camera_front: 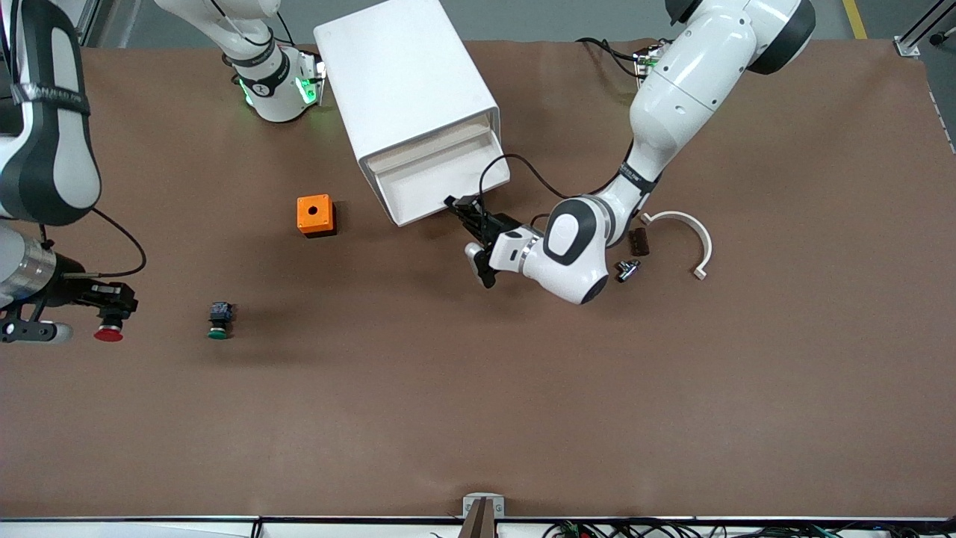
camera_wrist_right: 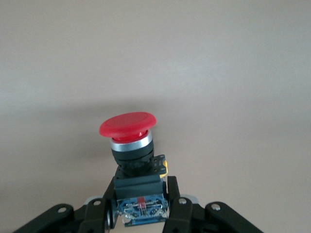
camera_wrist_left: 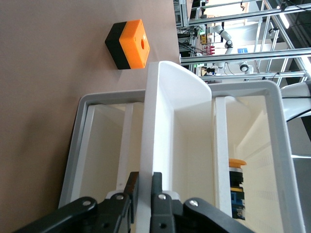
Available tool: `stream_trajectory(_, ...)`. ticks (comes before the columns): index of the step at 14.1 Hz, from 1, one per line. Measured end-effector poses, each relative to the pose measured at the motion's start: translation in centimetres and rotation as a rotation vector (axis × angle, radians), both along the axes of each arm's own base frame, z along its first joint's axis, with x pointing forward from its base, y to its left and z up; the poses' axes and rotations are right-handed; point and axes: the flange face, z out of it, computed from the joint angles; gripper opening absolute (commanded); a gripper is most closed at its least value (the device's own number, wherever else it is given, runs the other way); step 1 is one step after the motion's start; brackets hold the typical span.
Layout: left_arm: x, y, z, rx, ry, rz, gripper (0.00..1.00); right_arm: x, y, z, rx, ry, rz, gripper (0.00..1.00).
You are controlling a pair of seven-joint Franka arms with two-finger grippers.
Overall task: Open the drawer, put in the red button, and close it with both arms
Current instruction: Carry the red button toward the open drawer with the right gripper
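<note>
The white cabinet (camera_front: 407,82) lies at the middle of the table's robot side with its middle drawer (camera_front: 437,179) pulled out. My left gripper (camera_front: 461,209) is shut on the drawer's front wall; in the left wrist view the gripper (camera_wrist_left: 144,188) has one black finger on each side of the white wall (camera_wrist_left: 151,136). My right gripper (camera_front: 112,305) is at the right arm's end of the table, shut on the red button (camera_front: 109,332). In the right wrist view the gripper (camera_wrist_right: 141,200) clamps the blue-black body, and the red cap (camera_wrist_right: 128,125) points away from the fingers.
An orange box with a hole (camera_front: 314,214) stands beside the cabinet and also shows in the left wrist view (camera_wrist_left: 129,43). A green-capped button (camera_front: 218,321) lies near the red one. A white curved piece (camera_front: 691,232), a brown block (camera_front: 638,241) and a metal fitting (camera_front: 627,269) lie by the left arm.
</note>
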Motion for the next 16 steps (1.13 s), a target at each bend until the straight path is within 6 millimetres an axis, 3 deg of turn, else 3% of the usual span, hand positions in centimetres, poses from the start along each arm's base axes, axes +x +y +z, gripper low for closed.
stream_trajectory(5, 3.2, 2.3, -0.2, -0.011, 0.004, 0.006, 0.10, -1.9, 10.6, 5.9, -0.024, 0.075, -0.162, 0.33)
stream_trajectory(6, 3.6, 2.5, -0.2, -0.012, 0.005, 0.009, 0.38, -2.2, 12.5, 6.3, -0.032, 0.083, -0.220, 0.33)
stream_trajectory(7, 3.8, 2.6, -0.2, -0.013, 0.006, 0.009, 0.99, -2.6, 14.2, 6.6, -0.042, 0.091, -0.282, 0.33)
stream_trajectory(10, 3.9, 2.5, 0.0, 0.018, 0.048, 0.021, 1.00, -4.2, 20.4, 6.8, -0.079, 0.110, -0.461, 0.33)
stream_trajectory(13, 5.1, 3.1, 1.3, 0.090, 0.088, 0.045, 1.00, -6.6, 28.0, 6.6, -0.065, 0.133, -0.656, 0.32)
stream_trajectory(14, 5.8, 3.9, 2.1, 0.129, 0.078, 0.045, 1.00, -7.2, 29.5, 6.6, -0.036, 0.164, -0.712, 0.32)
stream_trajectory(16, 8.0, 7.2, 3.6, 0.231, 0.017, 0.040, 1.00, -7.7, 30.9, 6.7, 0.008, 0.220, -0.827, 0.32)
